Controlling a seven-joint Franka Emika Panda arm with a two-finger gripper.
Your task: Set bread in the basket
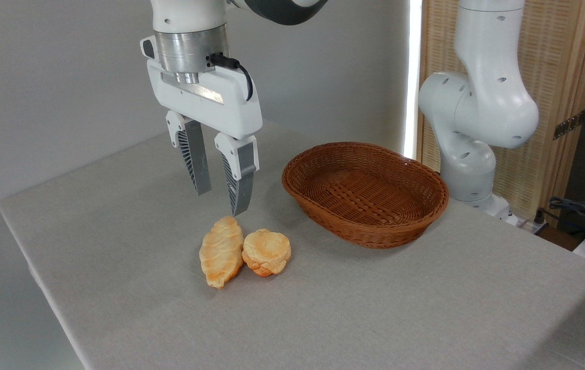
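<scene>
Nothing's done yet tbh. Gripper (221, 202) is hanging w/ jaws apart, empty, above the bread (267, 251), which is sitting on the table (426, 308) touching a croissant loaf (221, 251). Basket (365, 192) is sitting empty nearby.

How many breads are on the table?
2. The round bun lies in front of the basket, and the long ridged loaf touches its left side. The basket looks empty; none seem hidden.

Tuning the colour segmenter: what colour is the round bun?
Golden-orange sides with a paler toasted top; the round bun shows clearly in the fixed camera view.
</scene>
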